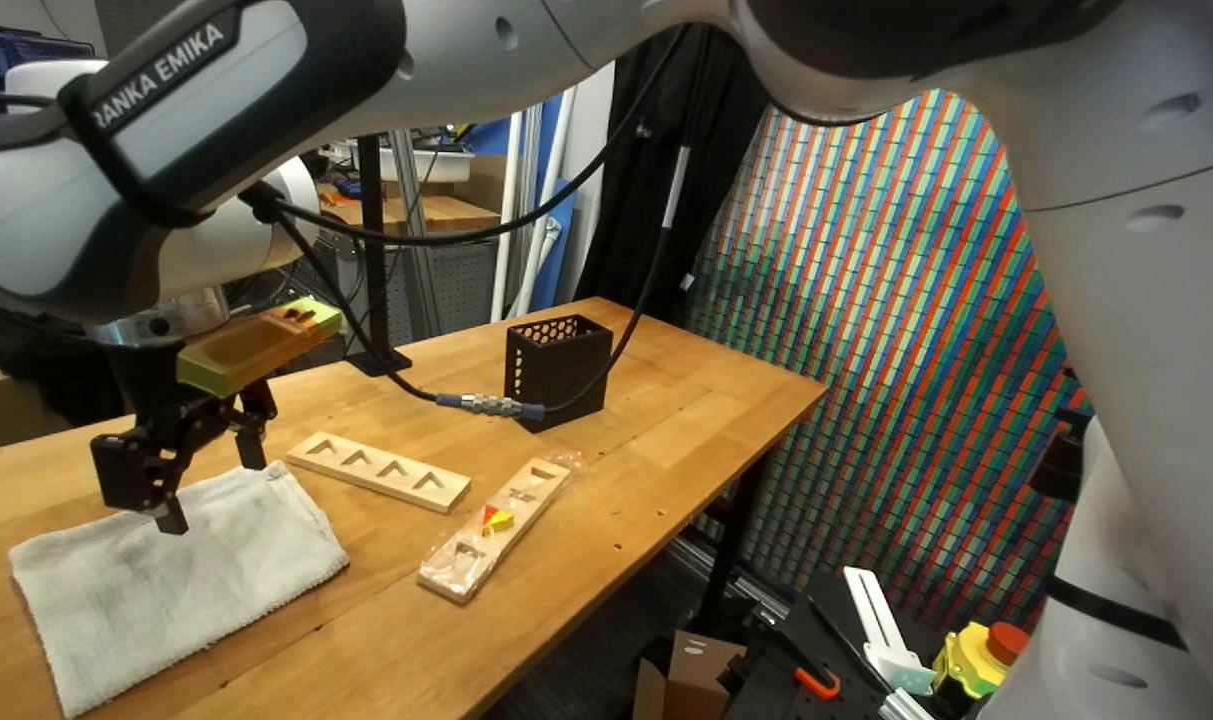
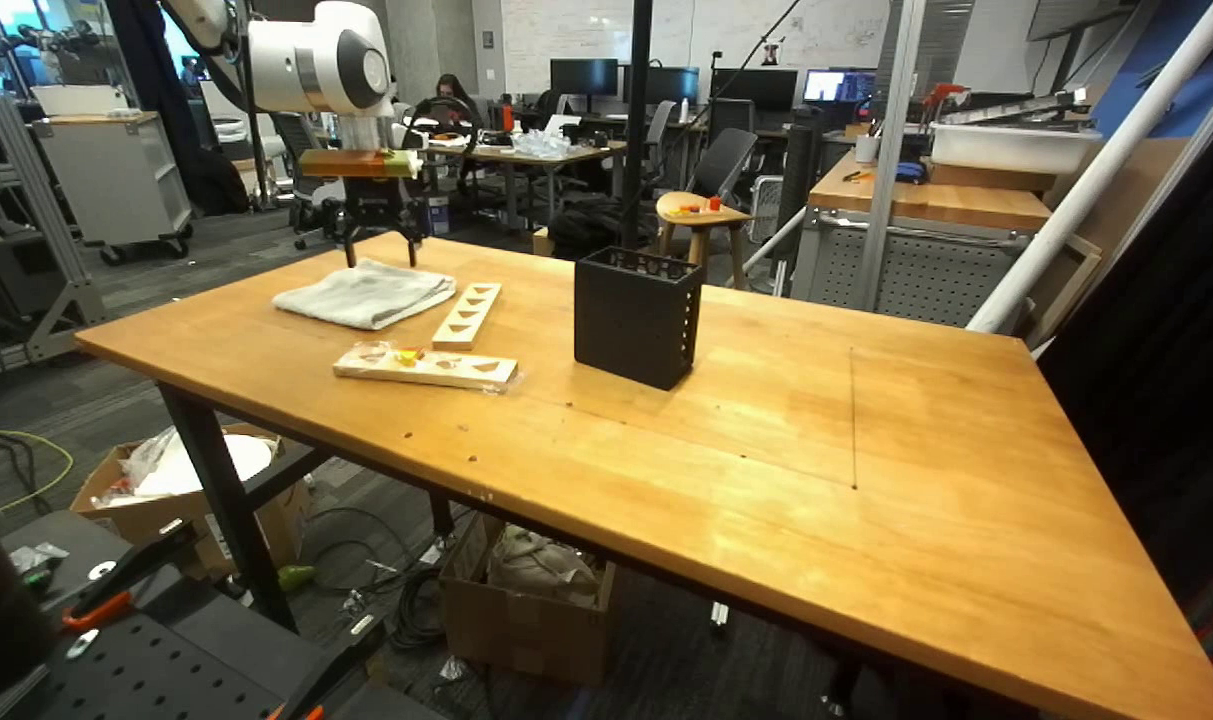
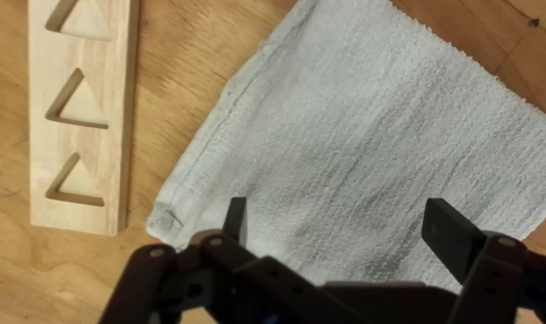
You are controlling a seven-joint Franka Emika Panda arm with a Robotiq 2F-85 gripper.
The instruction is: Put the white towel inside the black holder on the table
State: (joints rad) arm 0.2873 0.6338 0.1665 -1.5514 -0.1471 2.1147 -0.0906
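The white towel point(image 1: 186, 600) lies folded and flat on the wooden table. It also shows in an exterior view point(image 2: 364, 298) and fills much of the wrist view point(image 3: 354, 135). The black holder point(image 1: 558, 368) stands upright on the table, apart from the towel; it has an open top and shows in an exterior view point(image 2: 626, 320). It is out of the wrist view. My gripper point(image 1: 212, 488) points down over the towel, fingers wide apart with nothing between them. It also shows in an exterior view point(image 2: 382, 258) and the wrist view point(image 3: 336, 211). The fingertips do not touch the towel.
A wooden strip with triangular cutouts point(image 2: 469, 315) lies beside the towel, also in the wrist view point(image 3: 113, 148). A plastic-wrapped strip point(image 2: 436, 370) with red and yellow pieces lies near it. A cable point(image 1: 626, 330) hangs from the arm, in front of the holder in that view.
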